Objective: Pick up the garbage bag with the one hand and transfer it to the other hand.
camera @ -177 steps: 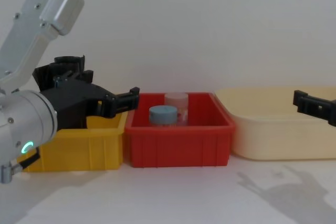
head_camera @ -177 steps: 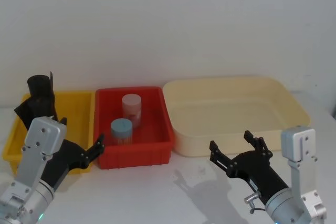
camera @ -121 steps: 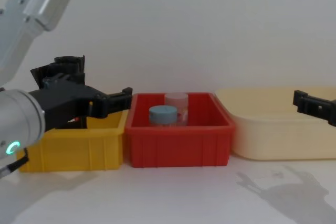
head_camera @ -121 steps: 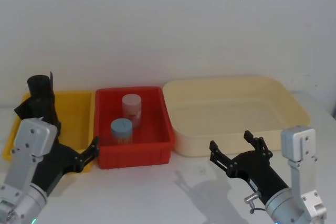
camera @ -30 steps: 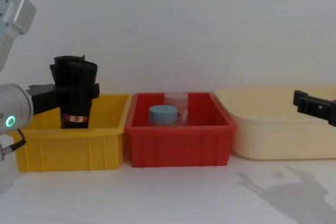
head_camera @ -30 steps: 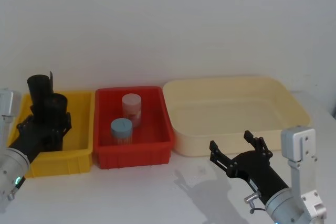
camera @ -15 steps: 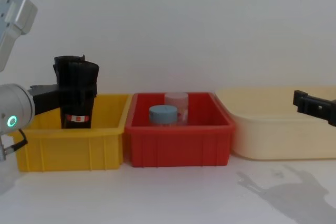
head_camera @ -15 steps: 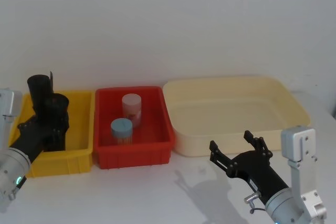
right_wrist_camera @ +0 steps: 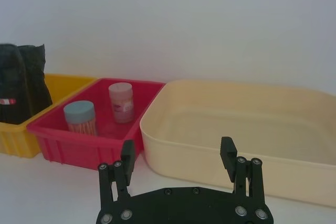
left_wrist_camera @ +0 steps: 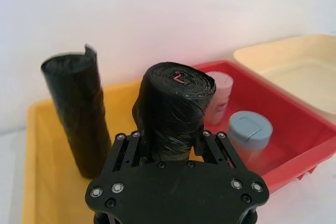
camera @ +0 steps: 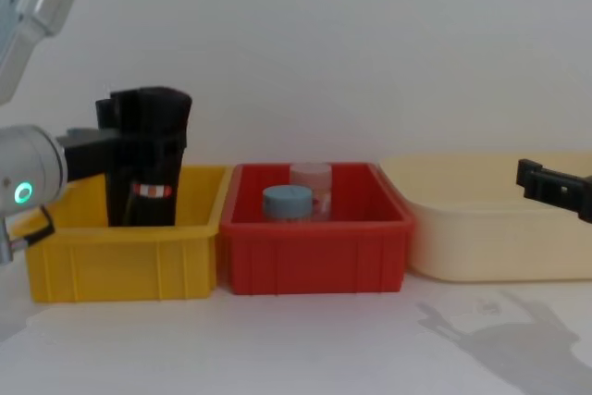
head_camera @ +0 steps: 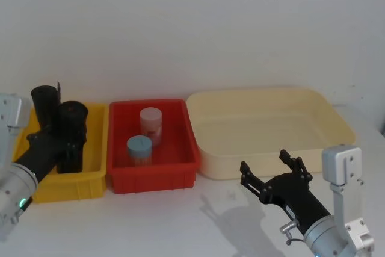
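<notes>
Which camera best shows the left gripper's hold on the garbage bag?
Left wrist view: the left gripper clamps the garbage bag close up. Chest view shows it side-on with its label band; head view, from above in the yellow bin; right wrist view, far off at the edge.

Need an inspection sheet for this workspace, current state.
Surface: white table carrying yellow bin, red bin and cream tub in a row.
Job's things: garbage bag upright in the yellow bin, label band showing.
Clutter: plain black roll beside it; blue-lidded jar and pink-lidded jar in red bin.
Grippers: left gripper, jaws shut on the bag; right gripper, jaws open, before the cream tub.
Cables: thin loop under left arm.
Surroundings: white wall, nothing else seen.
</notes>
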